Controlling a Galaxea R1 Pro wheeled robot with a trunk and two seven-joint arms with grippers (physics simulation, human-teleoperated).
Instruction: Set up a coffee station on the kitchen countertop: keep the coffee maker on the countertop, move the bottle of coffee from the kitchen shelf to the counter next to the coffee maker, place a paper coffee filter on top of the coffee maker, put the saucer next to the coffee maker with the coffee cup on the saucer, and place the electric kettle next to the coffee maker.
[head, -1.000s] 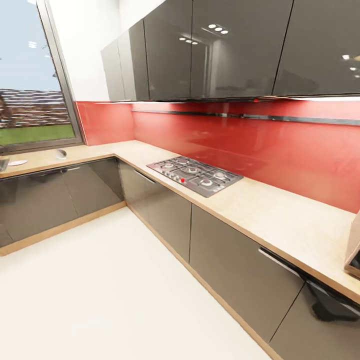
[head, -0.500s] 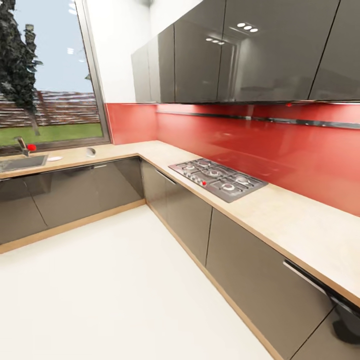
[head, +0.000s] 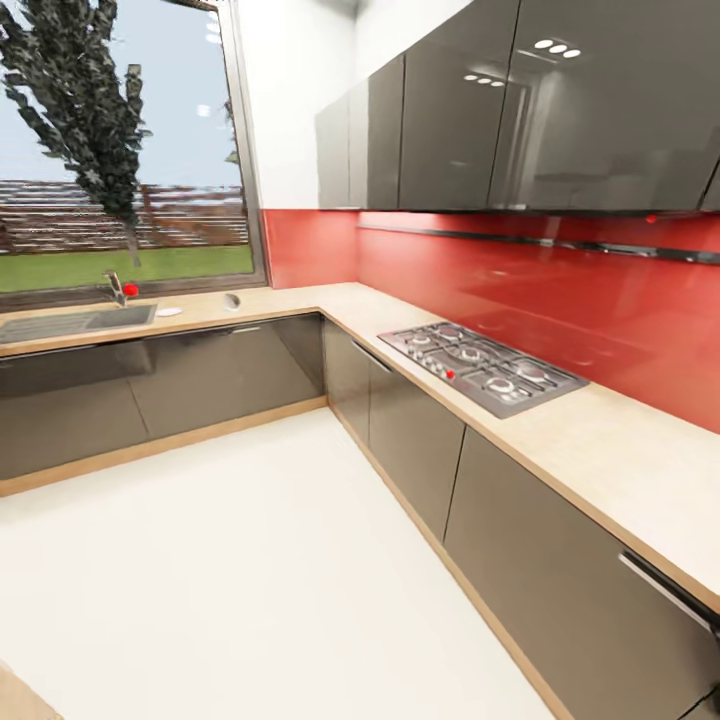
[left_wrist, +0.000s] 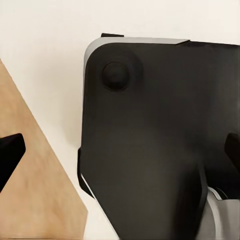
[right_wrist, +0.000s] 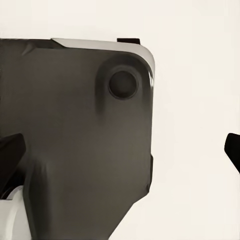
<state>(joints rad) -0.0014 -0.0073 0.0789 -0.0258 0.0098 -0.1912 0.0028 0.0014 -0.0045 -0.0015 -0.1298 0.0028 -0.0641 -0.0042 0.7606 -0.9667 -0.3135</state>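
From my head I look into the corner of a kitchen. The white floor (head: 230, 560) takes the largest part of the view. The countertop (head: 620, 455), light beige and speckled, runs in an L shape: one arm goes along the right wall toward the far corner, the other goes left under the window (head: 120, 150). Grey cabinets (head: 540, 560) stand below it, and dark glossy upper cabinets (head: 520, 110) hang above the red backsplash (head: 560, 290) on the right. Outside the window I see a tree, a fence and grass.

A gas hob (head: 482, 365) is set into the right arm of the countertop, with a small red knob at its near edge. In the far left arm there is a sink (head: 70, 322), and a tap with a red knob (head: 122, 290) stands behind it. Just to the right of the sink lies a small flat white thing, maybe the saucer (head: 169, 312), but it is too small to tell. A little further right is a small pale rounded thing (head: 233, 301), which I cannot identify.

My left wrist camera looks down on the dark base of my body (left_wrist: 160, 145) over the white floor, with a beige wood surface (left_wrist: 35, 190) beside it. The right wrist camera shows the same dark base (right_wrist: 75, 135). At the edges of both wrist views only dark tips of my fingers appear, set wide apart, so both my jaws are released and hold nothing.
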